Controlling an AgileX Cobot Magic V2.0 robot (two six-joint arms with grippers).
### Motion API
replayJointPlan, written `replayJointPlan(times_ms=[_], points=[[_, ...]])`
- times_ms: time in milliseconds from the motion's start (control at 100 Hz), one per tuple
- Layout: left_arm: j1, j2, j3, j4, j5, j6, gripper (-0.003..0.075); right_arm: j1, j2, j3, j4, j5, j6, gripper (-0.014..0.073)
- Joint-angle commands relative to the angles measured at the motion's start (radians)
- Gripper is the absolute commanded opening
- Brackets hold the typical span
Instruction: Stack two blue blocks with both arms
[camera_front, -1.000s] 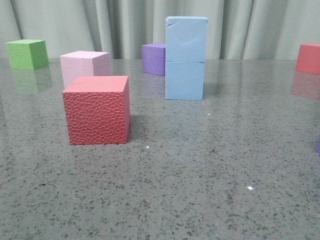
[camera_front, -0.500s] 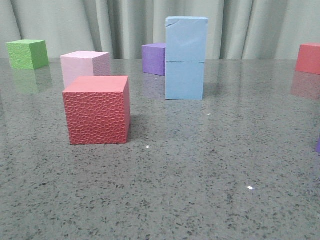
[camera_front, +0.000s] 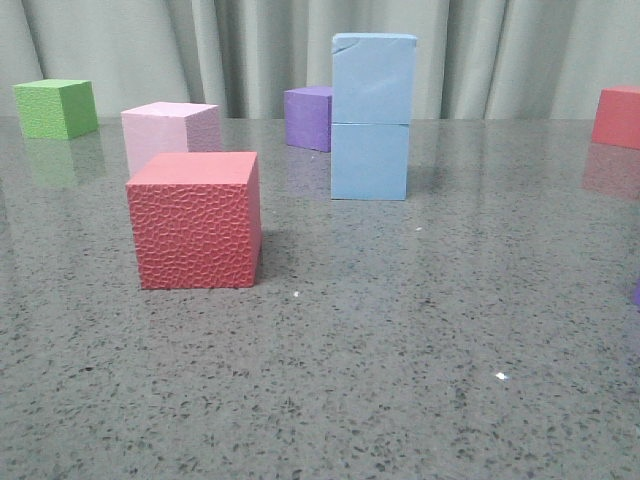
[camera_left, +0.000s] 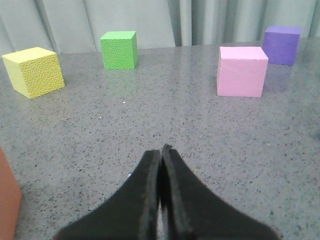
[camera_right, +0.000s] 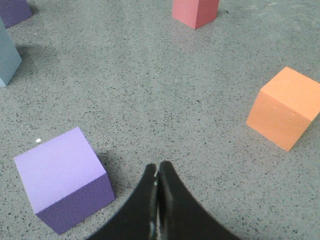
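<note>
Two blue blocks stacked on the tabletop (camera_front: 420, 330): upper blue block (camera_front: 373, 79) sits square on lower blue block (camera_front: 369, 160), faces nearly flush. Landmark is the stack: purple cube (camera_front: 308, 117) just behind it to the left, pink cube (camera_front: 168, 132) and red textured cube (camera_front: 196, 219) further left and nearer the camera. Left hand (camera_left: 161, 156) pressed closed, holding nothing. Right hand (camera_right: 157, 172) also closed and empty, above bare tabletop beside a lilac cube (camera_right: 62, 177).
</note>
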Motion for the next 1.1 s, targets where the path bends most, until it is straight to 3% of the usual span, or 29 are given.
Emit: replayJointPlan(times_ms=[0,180,370,1090], points=[[0.001,-0.060,0.024,0.021,-0.096,-0.009,-0.0019,-0.006,0.010,-0.025,-0.021,-0.077,-0.006,-0.0068],[0.001,-0.176,0.086,0.078,-0.096,-0.017,-0.0019,-0.006,0.010,-0.025,-0.021,-0.077,-0.006,-0.0068],[0.001,-0.181,0.091,0.199,-0.093,-0.143,-0.0019,-0.006,0.010,-0.025,-0.021,-0.077,-0.006,-0.0068],[0.024,-0.181,0.132,0.221,-0.156,-0.196,-0.0019,-0.006,0.011,-0.025,-0.021,-0.077,-0.006,-0.0068]])
